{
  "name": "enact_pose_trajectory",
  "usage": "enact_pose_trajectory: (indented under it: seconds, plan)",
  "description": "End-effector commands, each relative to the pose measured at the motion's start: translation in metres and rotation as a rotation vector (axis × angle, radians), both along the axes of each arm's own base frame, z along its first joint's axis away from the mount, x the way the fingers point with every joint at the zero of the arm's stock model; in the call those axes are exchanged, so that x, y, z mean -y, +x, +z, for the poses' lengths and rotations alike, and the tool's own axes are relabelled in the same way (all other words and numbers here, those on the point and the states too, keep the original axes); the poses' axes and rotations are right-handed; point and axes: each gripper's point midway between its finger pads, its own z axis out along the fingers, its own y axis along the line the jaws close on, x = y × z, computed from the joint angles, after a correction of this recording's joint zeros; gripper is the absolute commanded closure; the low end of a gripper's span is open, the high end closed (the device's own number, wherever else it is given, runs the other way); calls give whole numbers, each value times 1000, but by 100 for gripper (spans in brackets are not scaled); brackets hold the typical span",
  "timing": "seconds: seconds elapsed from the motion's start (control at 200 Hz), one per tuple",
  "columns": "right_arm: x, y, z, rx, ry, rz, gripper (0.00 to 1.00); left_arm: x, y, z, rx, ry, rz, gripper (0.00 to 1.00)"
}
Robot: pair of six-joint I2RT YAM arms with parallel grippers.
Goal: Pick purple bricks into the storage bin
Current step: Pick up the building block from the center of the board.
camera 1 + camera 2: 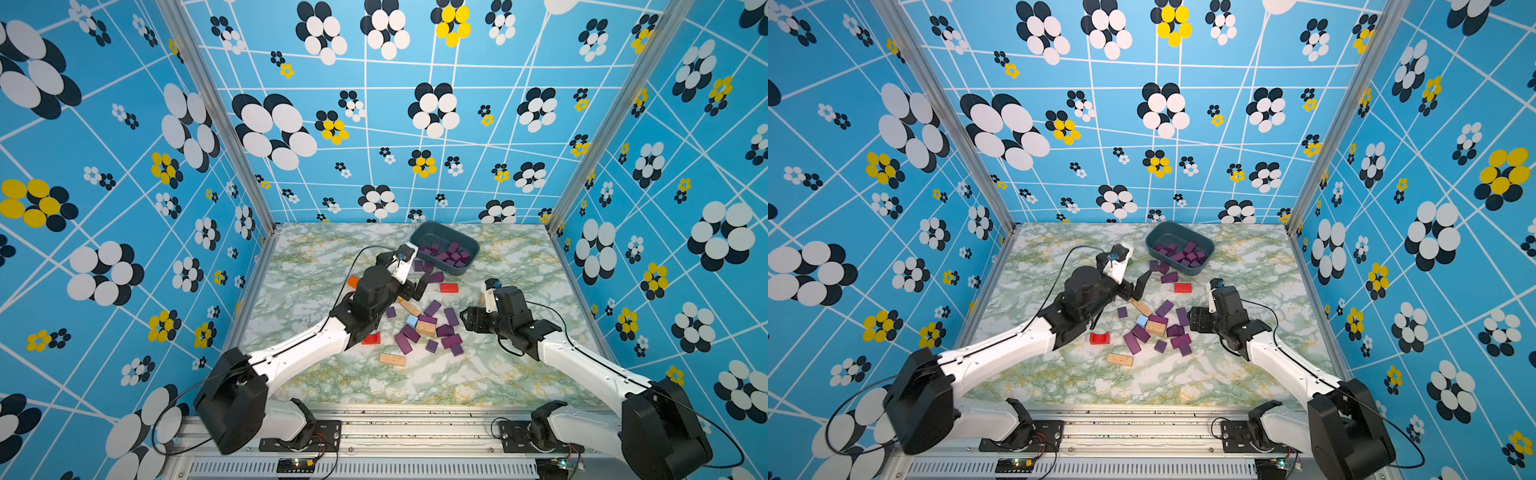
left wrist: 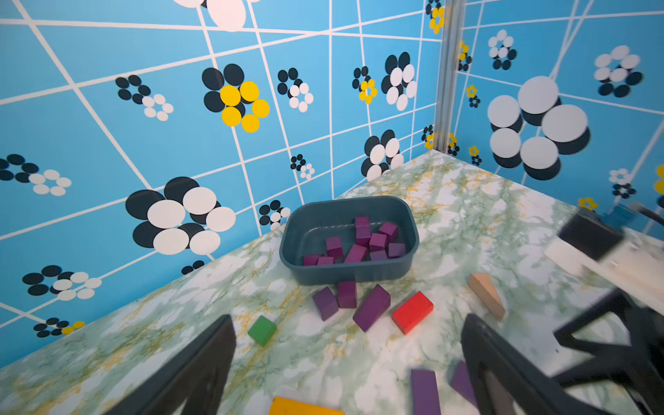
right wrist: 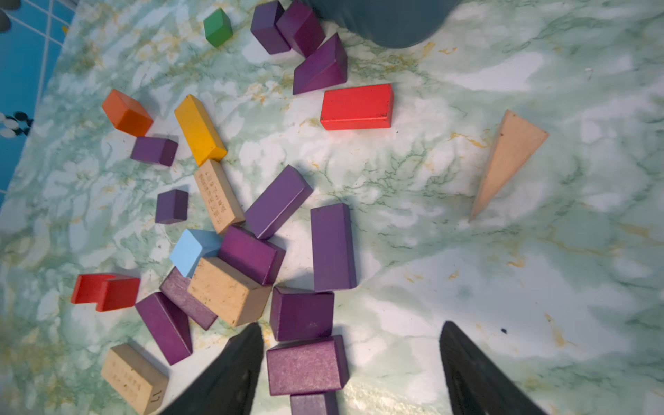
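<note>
The left claw (image 2: pixel 346 319) holds its two fingers wide apart, and nothing is between them. The storage bin (image 2: pixel 352 275) lies straight ahead of this claw, well apart from it, on the marbled table (image 2: pixel 467 201). About ten purple bricks (image 2: pixel 363 235) lie inside the bin in a loose heap. Between the claw and the near wall of the bin, three more purple blocks (image 2: pixel 346 294) lie on the table, the middle one close against the wall. Beside them, a red block (image 2: pixel 412 312) lies toward the side of the right arm and a green cube (image 2: pixel 262 330) lies on the opposite side. The right claw (image 3: pixel 352 324) also has its fingers apart and it is clamped on nothing. A purple brick (image 3: pixel 307 364) lies on the table between the fingers, just beside one finger (image 3: pixel 240 359) and well apart from the other; whether it touches that finger cannot be told. Directly ahead of this brick, and touching it, lies a second purple brick (image 3: pixel 301 312), and further ahead lies a purple bar (image 3: pixel 332 246). Most of the other loose purple pieces lie ahead of the right claw, on the side of that same finger, mixed with a tan block (image 3: pixel 226 291) and a light blue block (image 3: pixel 192 251). The bin is far ahead of the right claw, beyond the whole scatter.
</note>
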Motion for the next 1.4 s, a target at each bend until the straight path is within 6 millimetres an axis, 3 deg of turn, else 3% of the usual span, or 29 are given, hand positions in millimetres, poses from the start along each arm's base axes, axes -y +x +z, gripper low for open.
enact_pose_trajectory:
  seconds: [0.0, 0.175, 0.4, 0.585, 1.139, 1.274, 1.394]
  plan:
    - [2, -3, -13, -66, -95, 29, 28, -6, -38, -23, -32, 9, -88, 1]
    - [-19, 10, -27, -113, -86, 87, 36, -28, -81, -55, -68, -11, -148, 1]
    - [-31, 27, -53, -215, -149, 85, 46, -41, -97, -88, -95, 10, -158, 1]
    - [-34, 35, -67, -265, -230, 80, 48, -43, -98, -89, -74, -15, -157, 1]
    - [-25, 40, -88, -325, -425, 52, 70, -54, -93, -99, -133, -26, -90, 1]
    - [-36, 42, -81, -326, -373, 70, 81, -59, -88, -101, -142, -27, -53, 1]
    - [-55, 48, -60, -284, -251, 77, 81, -70, -78, -109, -169, -24, 29, 1]
